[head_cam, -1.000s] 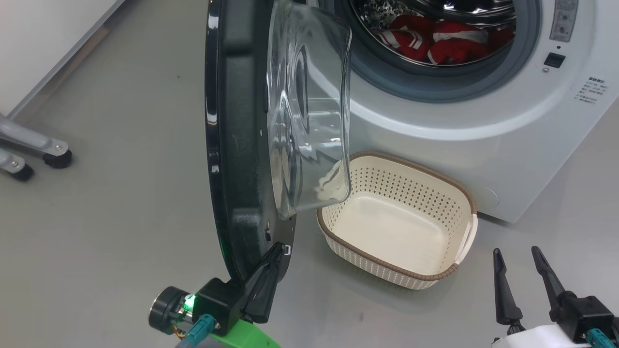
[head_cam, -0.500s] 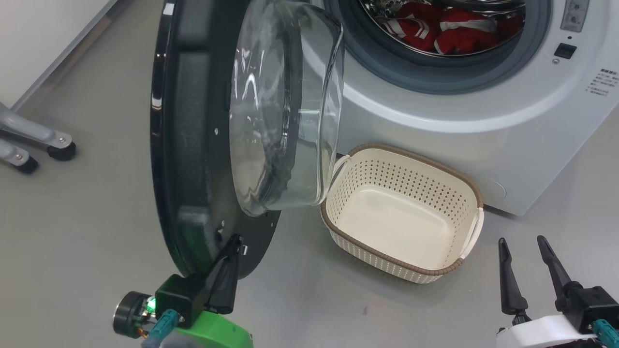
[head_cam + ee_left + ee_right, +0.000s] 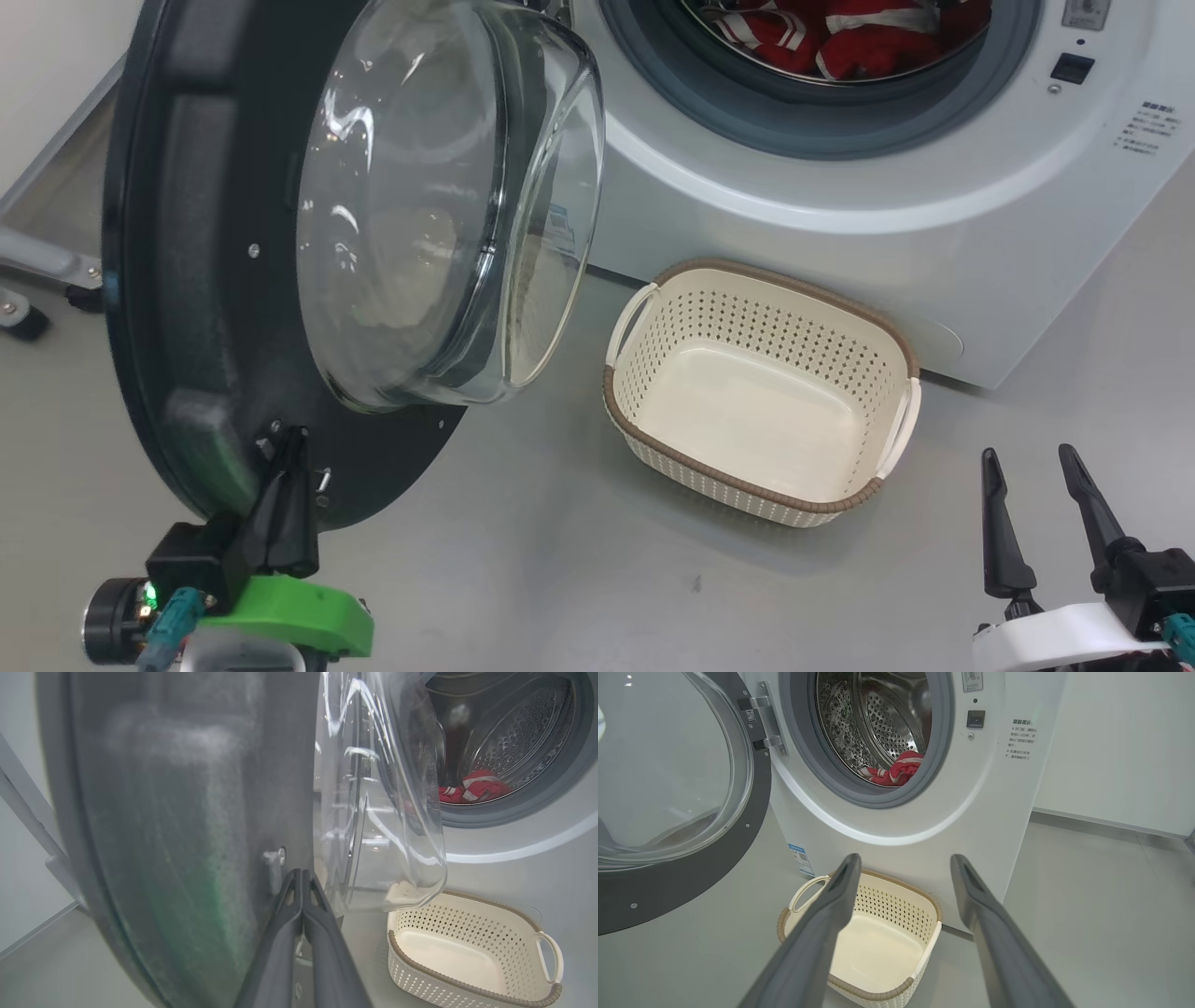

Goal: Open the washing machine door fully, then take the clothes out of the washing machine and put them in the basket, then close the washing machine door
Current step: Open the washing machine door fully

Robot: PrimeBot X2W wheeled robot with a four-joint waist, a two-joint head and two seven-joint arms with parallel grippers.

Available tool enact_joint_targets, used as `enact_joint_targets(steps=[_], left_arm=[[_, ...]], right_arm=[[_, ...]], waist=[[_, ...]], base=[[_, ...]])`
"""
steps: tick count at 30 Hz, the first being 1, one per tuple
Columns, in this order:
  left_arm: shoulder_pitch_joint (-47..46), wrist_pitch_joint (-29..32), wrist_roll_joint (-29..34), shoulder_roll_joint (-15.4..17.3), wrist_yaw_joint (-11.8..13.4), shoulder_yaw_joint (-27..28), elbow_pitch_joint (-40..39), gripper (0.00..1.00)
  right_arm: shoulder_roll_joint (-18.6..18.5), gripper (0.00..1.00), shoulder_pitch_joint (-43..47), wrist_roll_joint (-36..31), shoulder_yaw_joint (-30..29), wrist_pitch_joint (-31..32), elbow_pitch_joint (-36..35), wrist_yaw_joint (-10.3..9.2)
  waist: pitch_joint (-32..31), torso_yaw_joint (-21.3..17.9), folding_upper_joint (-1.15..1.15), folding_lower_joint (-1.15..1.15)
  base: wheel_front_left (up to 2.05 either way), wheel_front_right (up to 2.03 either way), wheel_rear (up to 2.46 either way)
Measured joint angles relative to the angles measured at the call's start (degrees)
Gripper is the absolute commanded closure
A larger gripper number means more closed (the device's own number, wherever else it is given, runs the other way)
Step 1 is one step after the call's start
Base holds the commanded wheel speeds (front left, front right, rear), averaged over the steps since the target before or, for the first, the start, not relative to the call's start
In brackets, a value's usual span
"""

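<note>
The washing machine door [image 3: 177, 308], black-rimmed with a bulging glass bowl [image 3: 420, 215], stands swung out to the left of the white washing machine [image 3: 840, 187]. My left gripper [image 3: 297, 437] is shut, its tips pressed against the door's lower inner face beside a small metal latch. The left wrist view shows those tips [image 3: 302, 873] on the door [image 3: 187, 812]. Red clothes [image 3: 840, 37] with white stripes lie in the steel drum, also seen as clothes [image 3: 899, 770]. The cream basket [image 3: 747, 490] sits empty on the floor before the machine. My right gripper [image 3: 1027, 453] is open at lower right, holding nothing.
Grey metal legs on castors [image 3: 37, 271] stand at far left behind the door. A white wall [image 3: 1111, 742] runs right of the machine. In the right wrist view my right gripper [image 3: 906, 858] points over the basket [image 3: 887, 900], with grey floor [image 3: 1087, 914] to its right.
The door has swung further open to the left, and my shut left gripper has moved left with its lower edge. The head view has shifted. The right gripper has stayed open.
</note>
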Motion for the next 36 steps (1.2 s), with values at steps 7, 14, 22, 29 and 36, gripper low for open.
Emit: enact_joint_targets(steps=[7, 14, 22, 29, 36], left_arm=[[-1.6, -2.3, -1.4, -0.6, 0.0, 5.2, 2.2, 1.0], [-4.5, -3.9, -1.4, -1.1, 0.0, 10.2, 5.0, 1.0], [-8.5, -5.3, -1.9, -1.3, 0.3, 15.3, 9.7, 1.0], [-11.4, -6.0, -2.4, -1.3, 0.4, 19.3, 13.6, 1.0], [-13.2, -6.8, -2.4, -1.2, 0.4, 21.5, 16.4, 1.0]], right_arm=[[-0.4, 0.0, -0.4, -0.3, -0.2, 0.0, -0.4, 0.09], [-0.9, 0.0, -1.1, -0.3, -0.5, 0.0, -0.7, 0.3], [-1.1, 0.0, -1.2, -0.3, -1.3, 0.0, -0.7, 0.56], [-1.1, 0.0, -1.2, -0.3, -1.8, 0.0, -0.9, 0.57], [-1.1, 0.0, -1.4, -0.3, -1.8, 0.0, -0.9, 0.59]], waist=[[1.1, -2.0, 0.0, 0.0], [2.2, -4.3, 0.0, 0.0], [3.4, -6.6, 0.0, 0.0], [3.9, -7.3, 0.0, 0.0], [4.2, -7.7, 0.0, 0.0]], base=[[0.0, 0.0, 0.0], [0.0, 0.0, 0.0], [0.0, 0.0, 0.0], [0.0, 0.0, 0.0], [0.0, 0.0, 0.0]])
